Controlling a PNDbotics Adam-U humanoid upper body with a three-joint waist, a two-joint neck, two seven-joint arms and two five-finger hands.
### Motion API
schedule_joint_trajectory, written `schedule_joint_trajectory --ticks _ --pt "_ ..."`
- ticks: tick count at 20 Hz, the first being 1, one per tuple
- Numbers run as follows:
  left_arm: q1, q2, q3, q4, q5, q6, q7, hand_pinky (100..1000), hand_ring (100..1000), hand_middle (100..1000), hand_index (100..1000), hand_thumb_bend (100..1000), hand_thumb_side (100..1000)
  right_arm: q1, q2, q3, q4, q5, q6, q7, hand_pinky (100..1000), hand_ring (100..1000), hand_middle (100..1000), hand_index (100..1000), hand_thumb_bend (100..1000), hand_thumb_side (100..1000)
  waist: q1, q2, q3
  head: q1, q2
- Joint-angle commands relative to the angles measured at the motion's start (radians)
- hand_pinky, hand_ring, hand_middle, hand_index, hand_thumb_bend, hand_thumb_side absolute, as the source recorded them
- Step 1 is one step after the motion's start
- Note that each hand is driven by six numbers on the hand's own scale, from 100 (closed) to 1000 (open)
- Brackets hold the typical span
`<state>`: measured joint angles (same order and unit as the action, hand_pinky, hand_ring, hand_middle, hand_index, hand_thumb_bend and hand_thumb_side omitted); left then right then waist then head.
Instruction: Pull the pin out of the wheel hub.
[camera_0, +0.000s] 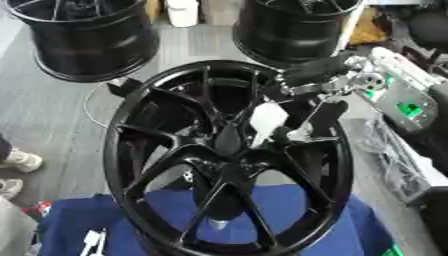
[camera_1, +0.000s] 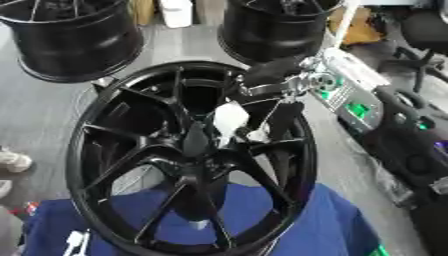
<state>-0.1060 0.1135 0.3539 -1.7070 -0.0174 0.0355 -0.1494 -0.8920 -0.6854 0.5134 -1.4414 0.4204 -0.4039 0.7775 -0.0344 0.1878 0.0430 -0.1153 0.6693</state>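
Black alloy wheel hub (camera_0: 229, 159) fills the centre, standing tilted with its spoked face toward the camera and its lower rim on a blue cloth (camera_0: 306, 220) at 6 o'clock. That pose likely keeps the centre bore exposed for a pull from the front.

The right hand (camera_0: 308, 116) comes in from 2 o'clock, over the rim. Its dark fingers hang down across the spokes just right of the centre. A white tag-like piece (camera_0: 267, 119) sits at the fingertips, touching or just beside them. I cannot tell whether this is the pin or something attached to it, and the pin is not otherwise made out. Fingers look curled toward the white piece, but a closed pinch is not visible, so I cannot tell the grip. Left hand not seen in either view.

Judgement: the hand is at the grasp stage, with the pull not yet done.

Around: two more black wheels, one at 11 o'clock (camera_0: 87, 37) and one at 1 o'clock (camera_0: 293, 27), both well apart from the work. A grey unit with green parts (camera_0: 402, 102) at 3 o'clock is part of the robot's own right arm. A white object (camera_0: 92, 242) lies on the cloth at 7 o'clock.

In the way: spokes crowd the fingers and the rim sits under the wrist, so the withdrawal path is probably tight.
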Motion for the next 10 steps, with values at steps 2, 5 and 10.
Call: schedule_joint_trajectory --ticks 2,5,10 --pt "-0.011 0.010 -0.003 -0.013 0.001 -0.002 -0.003 702 546 517 656 506 640 -0.021 -0.018 -0.030 0.015 -0.034 -0.109 0.117 734 683 500 639 100 382 0.004 -0.006 0.002 -0.004 -0.012" --pt "-0.011 0.010 -0.004 -0.013 0.001 -0.002 -0.003 702 546 517 656 506 640 -0.029 -0.014 -0.041 0.019 -0.068 -0.098 0.107 713 649 433 541 100 355 0.003 -0.006 0.001 -0.006 -0.013" --pt "-0.011 0.011 -0.003 -0.012 0.001 -0.002 -0.003 702 545 517 656 506 641 -0.049 -0.009 -0.063 0.020 -0.130 -0.067 0.094 683 592 323 428 100 321 0.003 -0.009 -0.002 -0.006 -0.013"
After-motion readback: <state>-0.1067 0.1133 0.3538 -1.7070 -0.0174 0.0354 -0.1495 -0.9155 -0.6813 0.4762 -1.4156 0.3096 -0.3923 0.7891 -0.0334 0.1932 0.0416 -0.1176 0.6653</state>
